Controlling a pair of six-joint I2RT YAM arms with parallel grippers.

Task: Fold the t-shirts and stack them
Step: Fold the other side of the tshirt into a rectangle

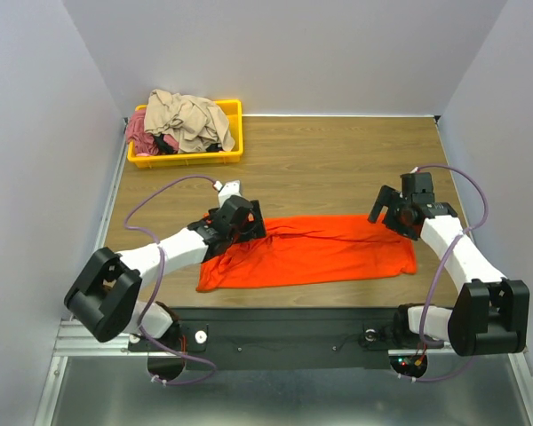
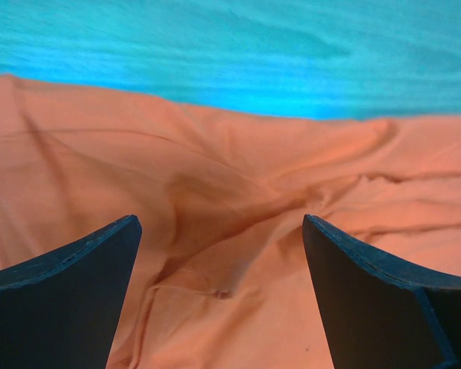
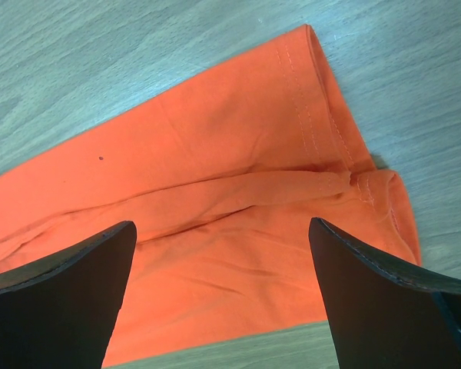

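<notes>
An orange t-shirt (image 1: 315, 251) lies folded into a long strip across the near middle of the table. My left gripper (image 1: 249, 227) is open, just above the shirt's left part; in its wrist view the wrinkled cloth (image 2: 238, 231) shows between the spread fingers (image 2: 77, 300). My right gripper (image 1: 393, 216) is open, above the shirt's far right corner; its wrist view shows the hemmed edge (image 3: 323, 115) and a fold ridge of the shirt (image 3: 238, 231). Neither gripper holds anything.
A yellow bin (image 1: 232, 153) at the far left of the table holds a heap of crumpled shirts: a beige one (image 1: 188, 115) on top, a pink one (image 1: 140, 131) at the left. Bare wood table (image 1: 338, 160) lies beyond the shirt.
</notes>
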